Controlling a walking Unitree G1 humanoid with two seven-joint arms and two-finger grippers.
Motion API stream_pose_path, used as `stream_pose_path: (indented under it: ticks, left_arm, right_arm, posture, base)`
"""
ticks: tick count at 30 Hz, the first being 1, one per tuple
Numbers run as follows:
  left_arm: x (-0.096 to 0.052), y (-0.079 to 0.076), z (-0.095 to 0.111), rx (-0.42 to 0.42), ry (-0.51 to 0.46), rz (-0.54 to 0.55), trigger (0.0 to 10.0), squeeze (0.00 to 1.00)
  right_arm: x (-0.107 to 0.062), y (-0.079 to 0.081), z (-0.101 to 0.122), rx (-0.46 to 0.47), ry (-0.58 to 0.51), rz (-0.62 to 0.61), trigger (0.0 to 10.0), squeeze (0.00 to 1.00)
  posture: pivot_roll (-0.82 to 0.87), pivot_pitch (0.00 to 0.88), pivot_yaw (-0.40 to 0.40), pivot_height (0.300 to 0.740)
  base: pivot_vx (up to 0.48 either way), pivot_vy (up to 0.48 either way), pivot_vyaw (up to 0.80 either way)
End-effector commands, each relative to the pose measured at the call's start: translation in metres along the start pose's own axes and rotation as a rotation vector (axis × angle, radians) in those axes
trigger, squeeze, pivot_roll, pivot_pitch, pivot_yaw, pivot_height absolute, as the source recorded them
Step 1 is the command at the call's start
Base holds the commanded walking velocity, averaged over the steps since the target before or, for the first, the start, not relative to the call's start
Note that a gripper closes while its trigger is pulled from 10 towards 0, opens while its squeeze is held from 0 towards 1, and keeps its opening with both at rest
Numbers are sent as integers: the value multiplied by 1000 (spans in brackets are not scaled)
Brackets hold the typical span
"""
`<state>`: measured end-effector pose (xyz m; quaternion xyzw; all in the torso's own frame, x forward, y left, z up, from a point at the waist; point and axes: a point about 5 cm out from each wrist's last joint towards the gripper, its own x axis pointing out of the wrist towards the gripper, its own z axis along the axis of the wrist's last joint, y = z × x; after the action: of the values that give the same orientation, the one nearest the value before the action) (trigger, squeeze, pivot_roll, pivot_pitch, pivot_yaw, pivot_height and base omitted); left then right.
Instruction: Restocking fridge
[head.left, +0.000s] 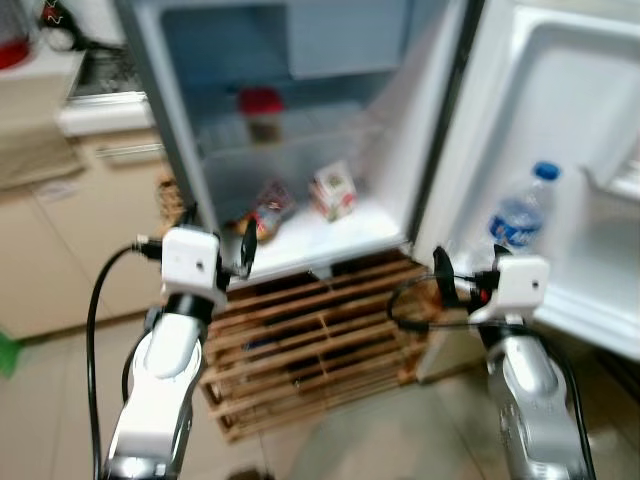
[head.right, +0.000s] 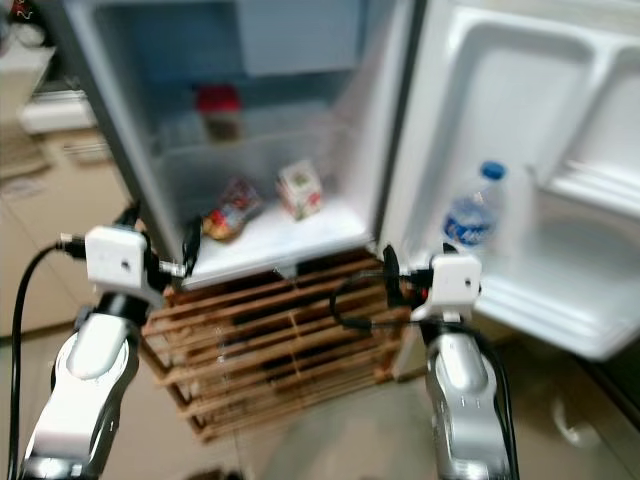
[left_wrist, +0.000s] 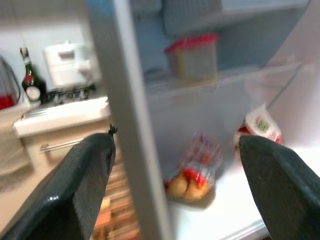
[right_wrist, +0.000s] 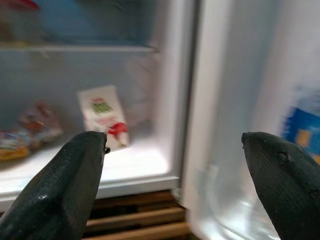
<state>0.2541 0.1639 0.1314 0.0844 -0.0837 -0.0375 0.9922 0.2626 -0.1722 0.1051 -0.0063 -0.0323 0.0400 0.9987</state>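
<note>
We see the fridge (head.left: 300, 120) open, views blurred. Both hands, left hand (left_wrist: 175, 185) and right hand (right_wrist: 175, 185), spread apart, empty. Carton (head.left: 333, 192) and what's probably a fruit bag (head.left: 268, 212) on the bottom shelf; bottle (head.left: 520, 212) in the door.

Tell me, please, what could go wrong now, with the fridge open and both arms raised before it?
1. The left gripper is close to the fridge's front edge; reaching in could knock it.
2. The right gripper is near the open door; a swing might hit the water bottle.
</note>
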Motion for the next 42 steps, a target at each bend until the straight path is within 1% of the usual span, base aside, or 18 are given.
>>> stream_pose_path:
  ticks: [1, 4, 6, 10, 15, 22, 27, 32, 34, 37, 39, 42]
  left_arm:
    - [3, -3, 3, -12, -10, -17, 10000, 0]
    - [0, -3, 3, -9, -6, -26, 10000, 0]
    - [1, -2, 3, 2, -4, -28, 10000, 0]
    - [5, -4, 1, 10, -1, -41, 10000, 0]
    - [8, -7, 3, 20, -15, -67, 10000, 0]
    - [14, -10, 4, 38, -15, -51, 10000, 0]
    - [16, -14, 3, 30, -5, -58, 10000, 0]
    - [17, -15, 2, 31, -1, -63, 10000, 0]
    - [17, -15, 2, 30, 0, -64, 10000, 0]
    - [19, -17, 0, 17, 11, -74, 10000, 0]
    - [20, -20, 1, 21, 4, -97, 10000, 0]
    - [19, -25, 5, -13, -29, -151, 10000, 0]
  right_arm:
    - [-2, 4, -8, 6, 39, 27, 10000, 0]
    - [1, 10, -10, 23, 52, 53, 10000, 0]
    - [2, 12, -11, 34, 60, 62, 10000, 0]
    - [4, 11, -12, 22, 67, 57, 10000, 0]
    - [4, 7, -12, 16, 68, 39, 10000, 0]
    - [3, 5, -12, 20, 70, 26, 10000, 0]
    - [6, 7, -8, 23, 56, 30, 10000, 0]
    - [7, 7, -9, 17, 61, 33, 10000, 0]
    - [7, 7, -9, 16, 62, 33, 10000, 0]
    - [7, 7, -10, 15, 65, 32, 10000, 0]
    - [8, 7, -10, 14, 66, 31, 10000, 0]
    - [8, 7, -11, 10, 70, 35, 10000, 0]
  posture:
    - [-21, 0, 12, 740]
    - [-4, 0, 10, 740]
    - [-4, 0, 12, 740]
    - [-8, 0, 14, 740]
    - [-22, 0, 22, 740]
    - [-34, 0, 27, 740]
    - [-34, 0, 27, 740]
    - [-33, 0, 26, 740]
    - [-33, 0, 26, 740]
    - [-34, 0, 28, 740]
    - [-37, 0, 30, 740]
    - [-43, 0, 35, 740]
  base:
    - [0, -480, 650]
    - [0, -480, 623]
    - [0, -480, 606]
    - [0, -471, 0]
    - [0, 0, 0]
    - [0, 0, 0]
    - [-322, -278, 0]
    - [-315, -346, 0]
    - [0, -352, 0]
    - [0, 0, 0]
    - [0, 0, 0]
    - [0, -401, 0]
